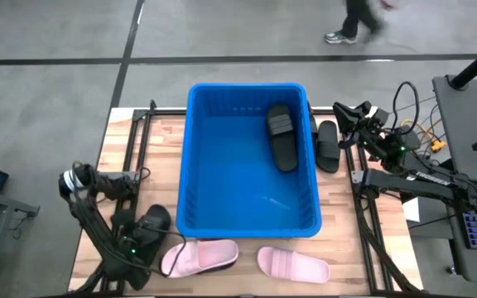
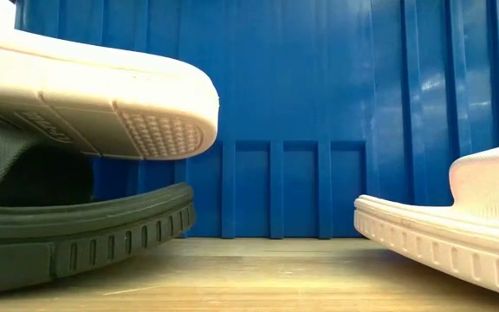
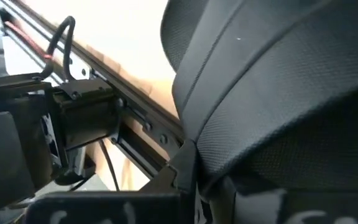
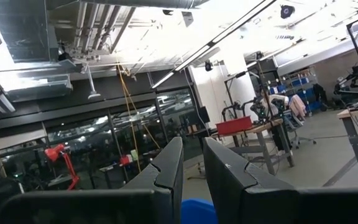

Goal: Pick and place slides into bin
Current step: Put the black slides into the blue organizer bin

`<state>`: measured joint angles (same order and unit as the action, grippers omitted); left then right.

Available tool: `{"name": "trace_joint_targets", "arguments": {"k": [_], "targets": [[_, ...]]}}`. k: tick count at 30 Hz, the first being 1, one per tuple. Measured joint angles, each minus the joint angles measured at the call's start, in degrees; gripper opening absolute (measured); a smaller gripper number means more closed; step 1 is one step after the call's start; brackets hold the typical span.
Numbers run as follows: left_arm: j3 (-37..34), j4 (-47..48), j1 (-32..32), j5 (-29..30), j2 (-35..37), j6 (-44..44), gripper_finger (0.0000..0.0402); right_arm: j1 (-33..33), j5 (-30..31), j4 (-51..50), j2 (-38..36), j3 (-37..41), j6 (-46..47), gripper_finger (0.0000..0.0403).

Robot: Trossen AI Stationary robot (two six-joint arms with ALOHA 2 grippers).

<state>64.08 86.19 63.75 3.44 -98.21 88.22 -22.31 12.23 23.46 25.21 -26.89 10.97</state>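
Note:
A blue bin stands mid-table with one black slide lying inside at its far right. A second black slide lies on the table right of the bin. Two pink slides lie along the near edge. At the near left, my left gripper is shut on a third black slide. My right gripper is raised at the far right and points up into the room, with a narrow gap between its fingers and nothing in it. My left gripper comes at the black slide from above, slanting down, and meets it at the ribbed strap. The strap fills the right part of the wrist view, and a fingertip shows at its edge. The slide's sole is on the table, and one end of the left pink slide lies beside it.
The bin's near wall stands just behind both pink slides. Metal rails run along the table's left and right sides. Cables and the right arm's base crowd the right edge. A person walks beyond the far edge.

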Motion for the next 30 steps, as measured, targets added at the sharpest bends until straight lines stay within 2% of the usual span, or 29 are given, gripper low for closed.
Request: {"name": "trace_joint_targets", "arguments": {"k": [6, 16, 23, 30], "targets": [[0.0, 2.6, 0.0, -0.1, 8.5, 0.1, 0.0002, 0.0, 0.0, 0.0, 0.0, 0.0, -0.5, 0.0057], [0.0, 3.9, 0.0, 0.9, 25.1, 6.4, 0.0001, 0.0, -0.1, 0.0, 0.0, 0.0, -0.7, 0.0057], [0.0, 3.9, 0.0, 12.5, 30.9, 13.0, 0.0000, 0.0, -0.1, -0.1, 0.0, 0.0, -0.7, 0.0057], [0.0, 3.8, 0.1, 6.6, 32.0, 13.5, 0.0000, 0.0, -0.1, -0.1, 0.0, 0.0, -1.0, 0.0057]]}}
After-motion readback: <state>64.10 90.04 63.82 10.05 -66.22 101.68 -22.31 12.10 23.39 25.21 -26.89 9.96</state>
